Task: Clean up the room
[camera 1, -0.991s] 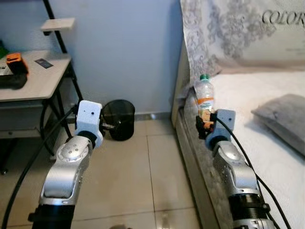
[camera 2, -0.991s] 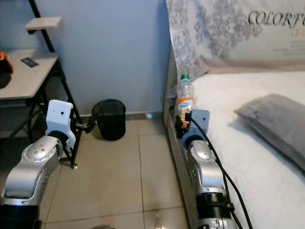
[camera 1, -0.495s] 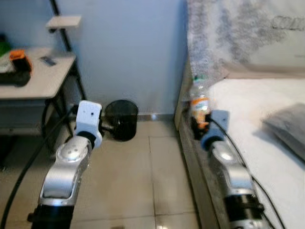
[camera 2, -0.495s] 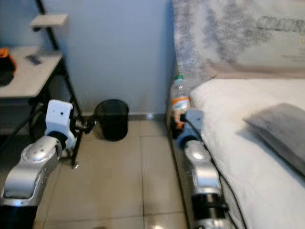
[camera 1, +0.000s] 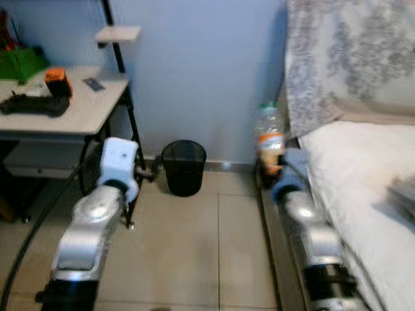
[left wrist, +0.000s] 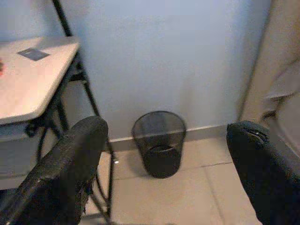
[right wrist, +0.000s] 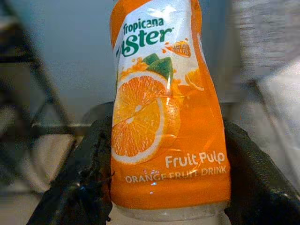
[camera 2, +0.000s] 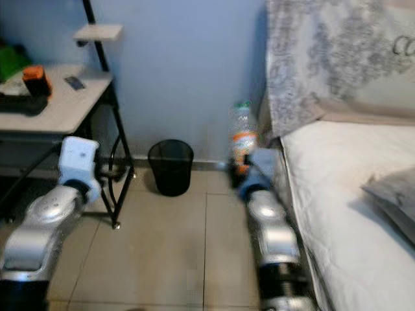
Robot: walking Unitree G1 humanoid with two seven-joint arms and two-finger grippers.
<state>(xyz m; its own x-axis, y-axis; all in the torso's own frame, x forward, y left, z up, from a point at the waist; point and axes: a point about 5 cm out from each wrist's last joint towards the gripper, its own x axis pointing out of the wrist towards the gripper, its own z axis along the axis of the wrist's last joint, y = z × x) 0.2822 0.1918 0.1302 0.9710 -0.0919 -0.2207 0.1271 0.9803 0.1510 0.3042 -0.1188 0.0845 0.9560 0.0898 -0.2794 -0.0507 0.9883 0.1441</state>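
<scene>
While the orange drink bottle [right wrist: 168, 108] is held upright by the right end effector [right wrist: 164, 154], whose two black fingers are pressed against either side of its label, the carry toward the black mesh bin [camera 1: 183, 167] is judged to be the step in hand. For this to be done well, the bottle should be kept vertical and the grip kept firm, since the smooth plastic could slip; release is best left until the bottle hangs directly above the bin's open mouth. The bin is seen on the tiled floor [camera 1: 194, 246] against the blue wall, between the tabletop [camera 1: 65, 110] and the bed [camera 1: 363, 168], well apart from the bottle. The right arm is raised and stretched forward beside the bed edge. The left end effector [left wrist: 164, 154] is held wide open and empty, its fingers framing the bin, with the left arm bent and lifted near the tabletop's leg.
</scene>
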